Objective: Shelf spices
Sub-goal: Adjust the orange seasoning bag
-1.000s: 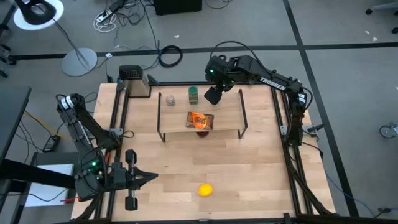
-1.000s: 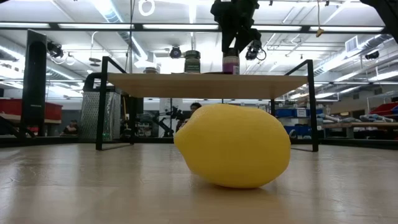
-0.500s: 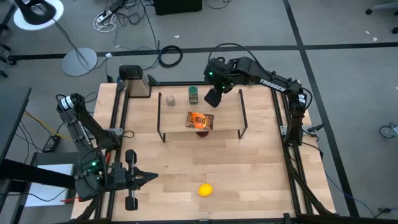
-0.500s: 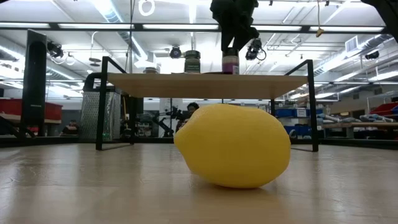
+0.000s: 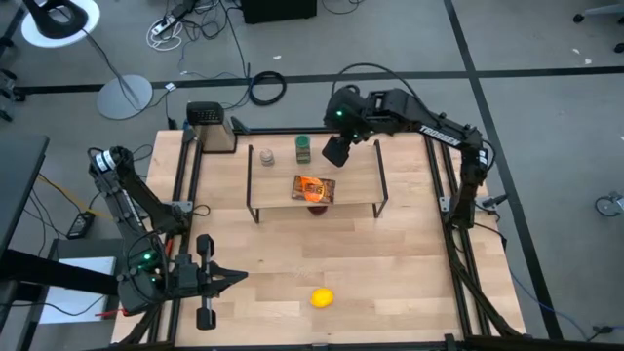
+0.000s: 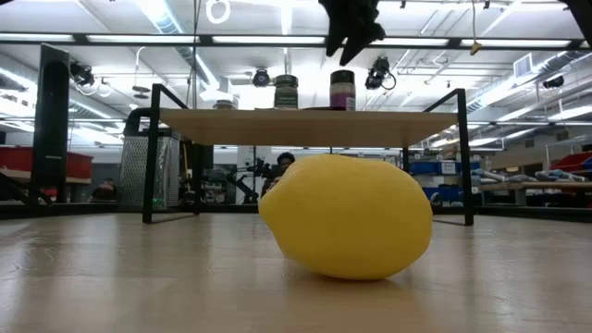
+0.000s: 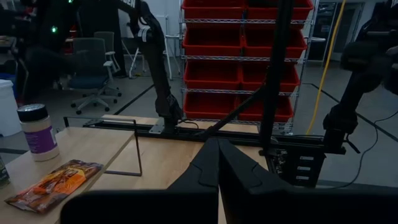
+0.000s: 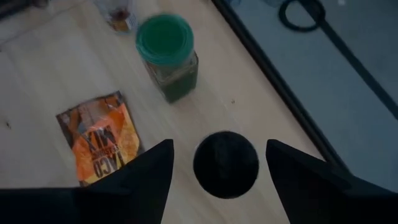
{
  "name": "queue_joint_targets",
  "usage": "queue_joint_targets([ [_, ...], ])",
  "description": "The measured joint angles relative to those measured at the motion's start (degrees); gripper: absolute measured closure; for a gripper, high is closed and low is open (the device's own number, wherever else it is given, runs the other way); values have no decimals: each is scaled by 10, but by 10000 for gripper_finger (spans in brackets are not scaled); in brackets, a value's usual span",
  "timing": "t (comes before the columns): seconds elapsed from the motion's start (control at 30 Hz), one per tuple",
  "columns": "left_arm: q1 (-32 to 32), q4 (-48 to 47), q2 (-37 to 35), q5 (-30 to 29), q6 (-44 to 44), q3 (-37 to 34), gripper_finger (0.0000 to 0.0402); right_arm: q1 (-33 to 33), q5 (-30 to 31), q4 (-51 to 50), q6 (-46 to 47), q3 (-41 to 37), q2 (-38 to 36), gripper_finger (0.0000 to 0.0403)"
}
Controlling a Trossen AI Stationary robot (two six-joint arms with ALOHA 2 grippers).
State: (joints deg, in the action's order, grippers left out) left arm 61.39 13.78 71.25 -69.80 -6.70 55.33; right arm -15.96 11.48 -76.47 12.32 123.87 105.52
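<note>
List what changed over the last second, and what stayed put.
The right gripper rose clear above the purple jar, fingers open. The jar stayed upright on the shelf. The green jar, orange packet, lemon and left gripper did not move.

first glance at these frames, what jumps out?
In the low view, the yellow lemon-like fruit on the near table fills the foreground. Behind it stands the shelf, carrying the green jar and the purple jar, with the right gripper open above the purple jar, clear of its lid. From above, the orange packet lies flat on the shelf, and the left gripper waits shut at the table's near left.
</note>
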Motion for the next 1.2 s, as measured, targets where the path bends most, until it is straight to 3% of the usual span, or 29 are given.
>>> queue_joint_targets([
  [0.27, 0, -8, 0, 0, 0, 0, 398, 50, 28, 5, -1, 32, -56, 151],
  [0.5, 0, -9, 0, 0, 0, 0, 398, 161, 88, 7, -9, 50, -141, 169],
  [0.67, 0, -17, 0, 0, -8, 0, 398, 291, 182, -17, 8, 50, -198, 235],
  [0.87, 0, -29, 0, 0, -13, 0, 398, 472, 297, -69, 64, 50, -219, 379],
  [1.03, -5, -30, 0, -11, -12, -2, 398, 585, 383, -129, 125, 37, -195, 397],
  [1.2, -25, -30, 0, -11, -23, -22, 398, 651, 429, -126, 168, -42, -169, 400],
])
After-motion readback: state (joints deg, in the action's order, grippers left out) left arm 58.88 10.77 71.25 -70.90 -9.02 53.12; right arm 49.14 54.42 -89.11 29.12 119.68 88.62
